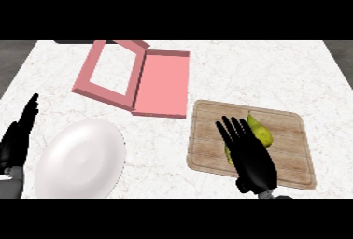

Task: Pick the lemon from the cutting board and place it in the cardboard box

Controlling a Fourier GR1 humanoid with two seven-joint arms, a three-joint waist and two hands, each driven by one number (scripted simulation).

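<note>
Head view: right hand point(250, 156), fingers spread straight, covers lemon point(259, 130) on cutting board point(289, 140); its long axis runs w/ fingers; left hand point(17, 137) far.

We see a white marble counter point(276, 74) with faint grey veins; dark grey floor point(14, 51) shows past its far corners.

yellow-green lemon point(260, 132) lying on the wooden cutting board point(289, 140) (partly hidden); pink cardboard box point(134, 79) sits open, well apart.
</note>
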